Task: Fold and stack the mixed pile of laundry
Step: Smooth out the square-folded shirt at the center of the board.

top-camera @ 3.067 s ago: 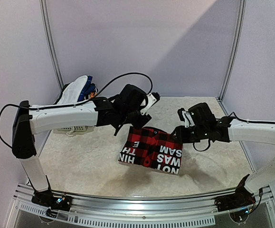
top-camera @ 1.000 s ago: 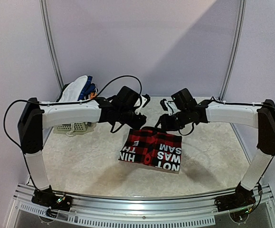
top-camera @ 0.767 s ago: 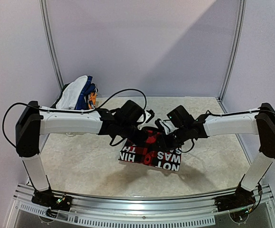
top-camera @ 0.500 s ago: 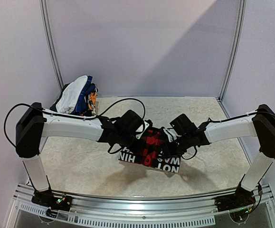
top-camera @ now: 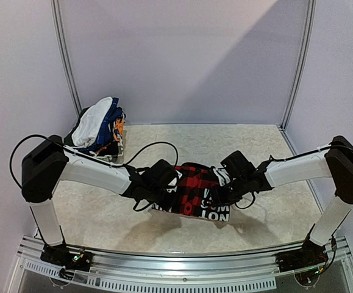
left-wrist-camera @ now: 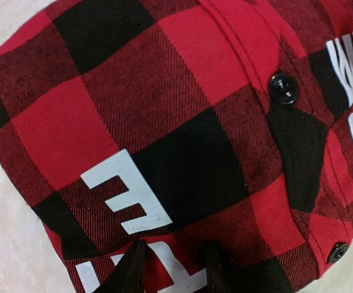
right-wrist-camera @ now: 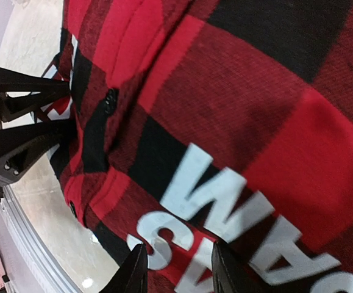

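Red-and-black plaid shirt sits mid-table, slightly near of centre, folded into a flat rectangle between the two arms. White block lettering shows along its near edge. Table is pale and speckled.

Left gripper is at the shirt's left end, down at cloth level and touching it. In the left wrist view the plaid shirt fills almost the whole frame; only the gripper tips show at the bottom edge, and the black fingers stand apart with lettered cloth in the gap. A black button is on the placket, upper right. Reads as resting on the shirt, not pinching it.

Right gripper is at the shirt's right end, also low and in contact. In the right wrist view the plaid shirt again fills the frame, and the gripper has both fingers apart with lettered fabric between them: part open on the shirt, not gripping it. That view also catches the left gripper at the far side of the garment, red cloth between its two black tips.

Both grippers face each other across the shirt, one per end, garment spanning between them.

Laundry pile is at the far left corner, well apart from both grippers: white, blue and orange cloth heaped up, untouched by either arm.
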